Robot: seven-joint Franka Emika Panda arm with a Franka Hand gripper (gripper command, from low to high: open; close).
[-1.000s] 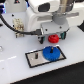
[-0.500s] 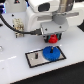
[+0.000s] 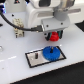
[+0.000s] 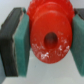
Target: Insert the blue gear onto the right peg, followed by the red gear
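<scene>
The blue gear [image 3: 50, 53] lies flat on the white, black-bordered plate [image 3: 36, 62], toward the exterior view's right end. That gear sits on the right peg. A thin dark pin [image 3: 36, 57] stands at the plate's other end. My gripper [image 3: 53, 35] hangs a little above the table behind the blue gear, shut on the red gear [image 3: 53, 35]. In the wrist view the red gear [image 4: 49, 34] fills the frame, its centre hole facing the camera, clamped between the two teal pads [image 4: 19, 46].
The plate rests on a white table [image 3: 15, 50]. A small tan rack-like object [image 3: 18, 28] stands at the exterior view's left, behind the arm's black cable [image 3: 15, 22]. A dark edge runs along the table's near side.
The gripper holding the red gear has shifted slightly, rising a little off the table behind the plate. The blue gear has not moved.
</scene>
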